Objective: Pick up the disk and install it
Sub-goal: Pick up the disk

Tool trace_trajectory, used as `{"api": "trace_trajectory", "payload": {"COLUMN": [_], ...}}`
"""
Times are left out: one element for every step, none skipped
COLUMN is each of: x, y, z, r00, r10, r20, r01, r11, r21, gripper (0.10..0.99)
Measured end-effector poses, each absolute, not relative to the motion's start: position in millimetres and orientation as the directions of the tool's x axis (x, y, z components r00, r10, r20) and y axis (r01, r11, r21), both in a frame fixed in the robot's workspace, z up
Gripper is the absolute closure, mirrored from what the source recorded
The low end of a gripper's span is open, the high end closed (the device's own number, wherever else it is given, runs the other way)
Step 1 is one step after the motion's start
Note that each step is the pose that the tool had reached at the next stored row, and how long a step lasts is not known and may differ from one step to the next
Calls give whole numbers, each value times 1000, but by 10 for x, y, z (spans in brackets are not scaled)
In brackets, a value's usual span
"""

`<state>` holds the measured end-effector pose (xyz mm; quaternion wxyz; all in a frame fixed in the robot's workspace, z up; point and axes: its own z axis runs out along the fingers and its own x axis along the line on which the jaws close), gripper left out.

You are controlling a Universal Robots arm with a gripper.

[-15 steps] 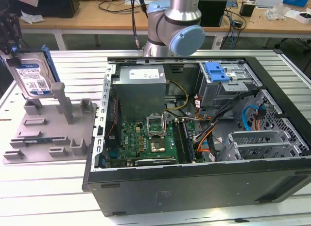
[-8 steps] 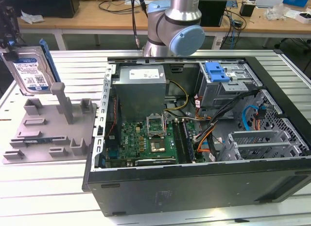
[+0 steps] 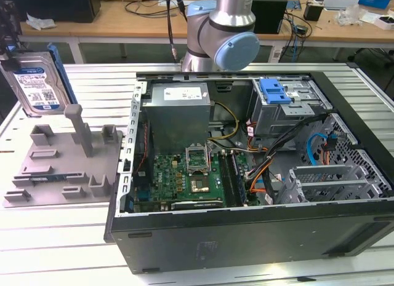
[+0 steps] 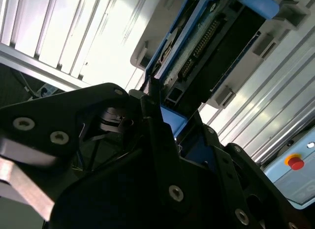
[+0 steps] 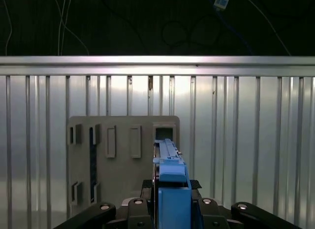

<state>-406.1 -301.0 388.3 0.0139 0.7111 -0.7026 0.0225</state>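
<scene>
Silver disk (image 3: 38, 83) in a blue bracket, clamped on edge between the fingers of the gripper (image 5: 172, 189), over the table's (image 3: 61, 249) far corner on the exterior view's left.
One grey fixture plate (image 3: 55, 169) below it; one open computer case (image 3: 246, 237) beside the plate, containing one grey drive cage (image 3: 295, 111) with one blue latch (image 3: 274, 90); several cables (image 3: 271, 160) crossing the case interior.

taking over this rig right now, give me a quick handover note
Gripper: holding the disk, fingers on either side of its blue bracket.
Disk: held on edge above the grey holder, at the exterior view's left, outside the computer case.
Done: the disk is picked up.
Left: installing it; it is not yet at the drive cage inside the case.
</scene>
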Motion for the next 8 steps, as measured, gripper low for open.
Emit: {"api": "trace_trajectory", "payload": {"x": [-4061, -4061, -4061, -4061, -4061, -4061, -4061, -4061], "y": [-3010, -3010, -3010, -3010, -3010, -3010, -3010, -3010], "z": [3894, 3911, 3925, 3944, 3959, 3979, 3992, 4012], "r00": [12, 12, 12, 12, 12, 12, 12, 12], "r10": [-999, -999, -999, -999, -999, -999, -999, -999], "r20": [52, 52, 52, 52, 52, 52, 52, 52], "r01": [-1000, -1000, -1000, -1000, -1000, -1000, -1000, -1000], "r11": [-12, -12, -12, -12, -12, -12, -12, -12], "r21": [-12, -12, -12, -12, -13, -13, -13, -13], "gripper": [722, 722, 722, 722, 722, 722, 722, 722]}}
